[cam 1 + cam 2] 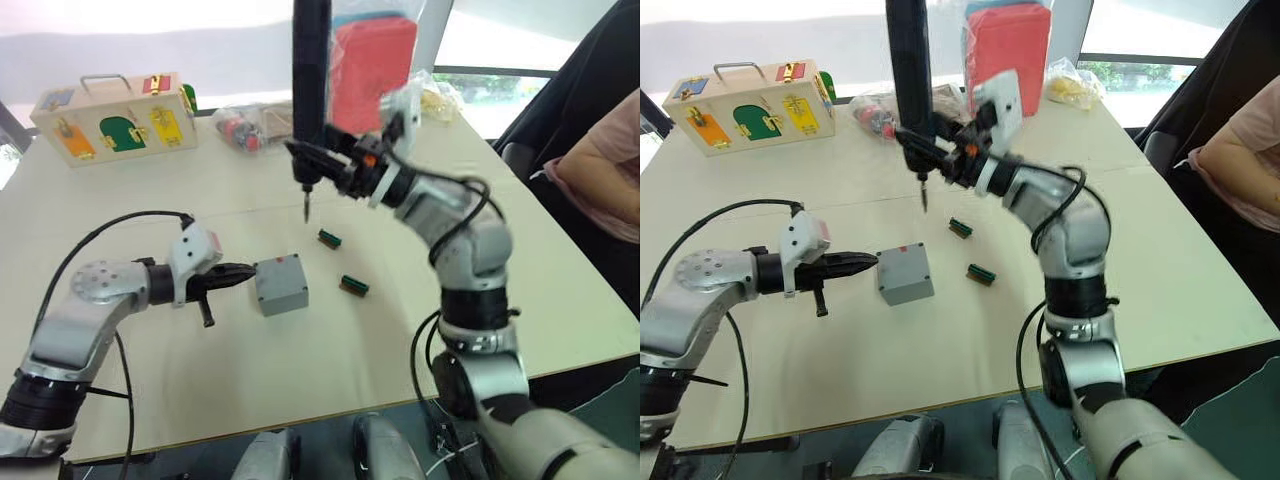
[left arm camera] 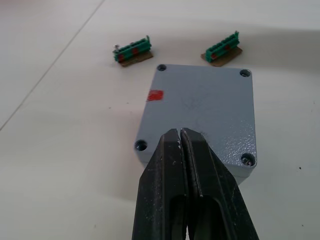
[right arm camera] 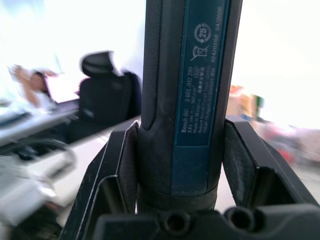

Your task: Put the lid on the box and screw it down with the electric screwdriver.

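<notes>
The box (image 1: 280, 284) sits on the desk (image 1: 150, 370) with the lid (image 2: 200, 107) already seated on top of it, screw holes showing at the corners. The left end effector (image 1: 244, 271), fingers pressed together, hovers close to the box. Beyond the box, the right end effector (image 1: 330, 165) is clamped on the electric screwdriver (image 1: 310, 70), held upright above the desk with its bit pointing down. Two small green connector pieces (image 1: 353, 285) lie on the desk near the box

Electric screwdriver (image 1: 311, 70) top cut off by head views' upper edge. Person's sleeve (image 1: 600, 170) cut by edge. Box (image 2: 200, 112) interior hidden under lid (image 2: 210, 100). Right wrist view background blurred. Bagged items (image 1: 240, 128) at surface's far side too small to identify.
</notes>
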You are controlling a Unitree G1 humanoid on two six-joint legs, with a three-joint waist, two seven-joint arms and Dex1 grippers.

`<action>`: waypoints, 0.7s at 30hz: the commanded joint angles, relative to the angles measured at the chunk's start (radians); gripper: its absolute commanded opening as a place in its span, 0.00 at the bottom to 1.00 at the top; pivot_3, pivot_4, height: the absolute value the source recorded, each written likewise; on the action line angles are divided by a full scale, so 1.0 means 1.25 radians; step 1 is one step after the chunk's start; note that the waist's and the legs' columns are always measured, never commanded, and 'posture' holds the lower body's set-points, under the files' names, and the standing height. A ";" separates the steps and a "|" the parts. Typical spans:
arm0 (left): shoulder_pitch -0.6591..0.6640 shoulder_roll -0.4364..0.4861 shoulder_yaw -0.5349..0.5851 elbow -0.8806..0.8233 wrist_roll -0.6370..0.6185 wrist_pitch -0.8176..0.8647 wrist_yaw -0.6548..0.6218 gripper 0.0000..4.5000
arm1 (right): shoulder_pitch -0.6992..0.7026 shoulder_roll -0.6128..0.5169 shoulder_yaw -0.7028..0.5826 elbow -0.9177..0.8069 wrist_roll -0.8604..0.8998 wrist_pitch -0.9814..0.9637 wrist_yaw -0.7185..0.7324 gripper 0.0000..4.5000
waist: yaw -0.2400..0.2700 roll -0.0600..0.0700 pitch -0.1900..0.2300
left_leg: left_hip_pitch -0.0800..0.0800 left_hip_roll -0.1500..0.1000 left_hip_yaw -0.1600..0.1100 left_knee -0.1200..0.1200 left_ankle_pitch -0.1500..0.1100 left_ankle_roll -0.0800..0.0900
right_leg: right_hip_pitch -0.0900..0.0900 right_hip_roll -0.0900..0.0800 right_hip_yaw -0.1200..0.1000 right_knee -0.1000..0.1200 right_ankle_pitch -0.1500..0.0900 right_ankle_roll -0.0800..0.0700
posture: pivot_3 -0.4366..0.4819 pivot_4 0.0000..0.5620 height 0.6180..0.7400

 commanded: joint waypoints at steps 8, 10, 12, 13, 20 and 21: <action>-0.042 -0.052 -0.058 0.034 0.059 -0.048 0.007 0.00 | 0.130 0.082 0.115 0.049 -0.100 -0.350 -0.032 0.42 | 0.000 0.000 0.000 | 0.000 0.000 0.000 0.000 0.000 0.000 | 0.000 0.000 0.000 0.000 0.000 0.000 | 0.48 0.27 1.00; -0.045 -0.058 -0.061 0.045 0.068 -0.053 0.008 0.00 | 0.138 0.084 0.124 0.068 -0.110 -0.379 -0.038 0.42 | 0.000 0.000 0.000 | 0.001 0.000 0.000 0.000 0.000 0.000 | 0.000 0.001 0.000 0.000 0.000 0.000 | 0.48 0.27 1.00; -0.047 -0.060 -0.062 0.053 0.073 -0.057 0.006 0.00 | 0.145 0.085 0.131 0.083 -0.119 -0.404 -0.044 0.42 | 0.000 0.000 0.000 | 0.001 0.000 0.000 0.000 0.000 0.000 | 0.000 0.001 0.000 0.000 0.000 0.000 | 0.48 0.27 1.00; -0.048 -0.061 -0.064 0.058 0.075 -0.059 0.005 0.00 | 0.149 0.085 0.134 0.089 -0.122 -0.413 -0.046 0.42 | 0.000 0.000 0.000 | 0.001 0.000 0.000 0.000 0.000 0.000 | 0.000 0.001 0.000 0.000 0.000 0.000 | 0.48 0.27 1.00; -0.055 -0.064 -0.070 0.067 0.076 -0.058 0.001 0.00 | 0.174 0.075 0.148 0.113 -0.141 -0.461 -0.051 0.42 | 0.000 0.000 0.000 | 0.001 0.000 0.000 0.000 0.000 0.000 | 0.000 0.001 0.000 0.000 0.000 0.000 | 0.48 0.27 1.00; -0.054 -0.064 -0.070 0.067 0.077 -0.059 0.000 0.00 | 0.175 0.074 0.149 0.114 -0.141 -0.464 -0.051 0.42 | 0.000 0.000 0.000 | 0.001 0.000 0.000 0.000 0.000 0.000 | 0.000 0.001 0.000 0.000 0.000 0.000 | 0.48 0.27 1.00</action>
